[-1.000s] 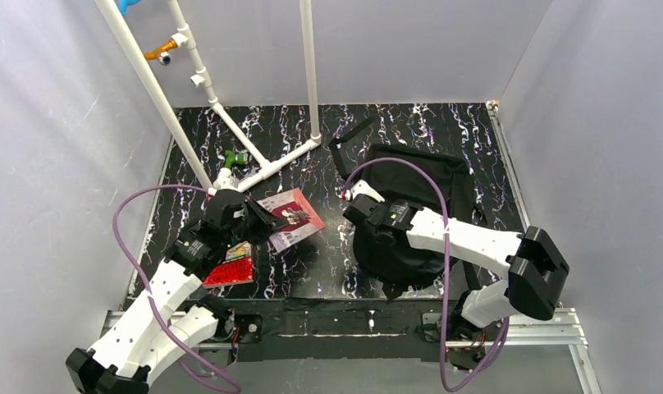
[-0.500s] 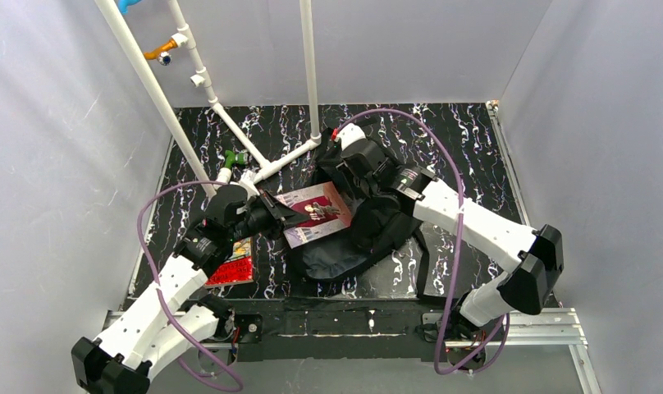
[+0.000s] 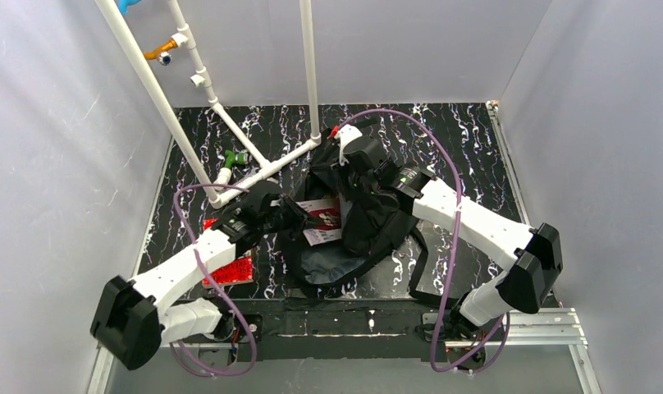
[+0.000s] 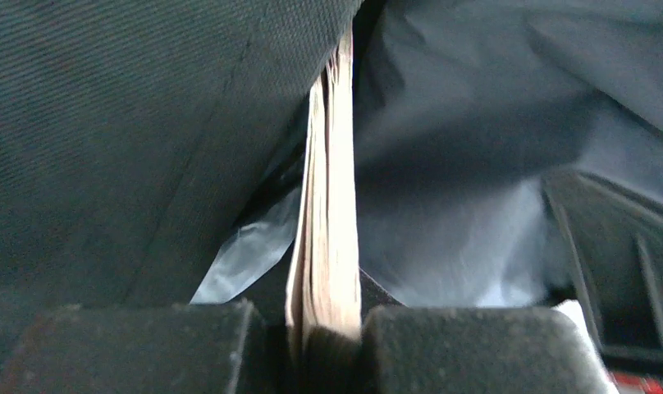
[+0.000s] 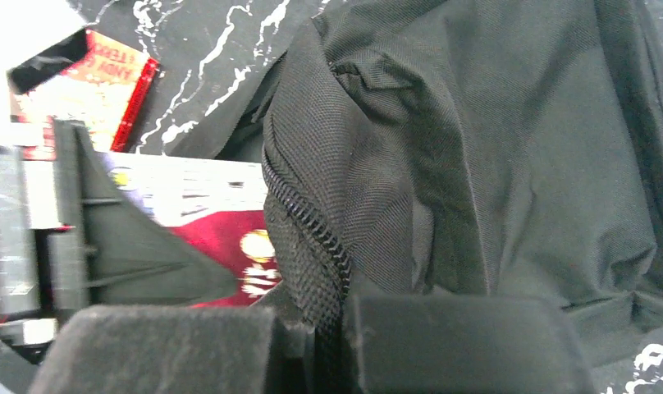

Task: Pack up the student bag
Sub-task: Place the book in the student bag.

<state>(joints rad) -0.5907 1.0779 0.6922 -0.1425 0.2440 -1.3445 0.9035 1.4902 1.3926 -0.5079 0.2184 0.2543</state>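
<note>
The student bag [image 3: 369,222], a large black backpack, lies mid-table with its mouth lifted open. My right gripper [image 3: 342,168] is shut on the bag's zipper edge [image 5: 312,230] and holds it up. My left gripper [image 3: 299,220] is shut on a red-and-white book [image 3: 320,220], and the book's far part sits inside the bag's mouth. In the left wrist view the book's page edge [image 4: 328,230] stands between the pads, with dark lining [image 4: 476,164] beyond it. The right wrist view shows the book's cover [image 5: 221,234] beside the zipper.
A second red book [image 3: 232,269] lies on the table under the left arm. A white pipe frame [image 3: 254,164] stands at the back left, with a green object [image 3: 234,158] beside it. A shoulder strap [image 3: 418,271] trails toward the near edge.
My left arm has pushed the book rightward into the bag's mouth. My right gripper has closed on the bag's edge and lifted it toward the back, dragging the bag left.
</note>
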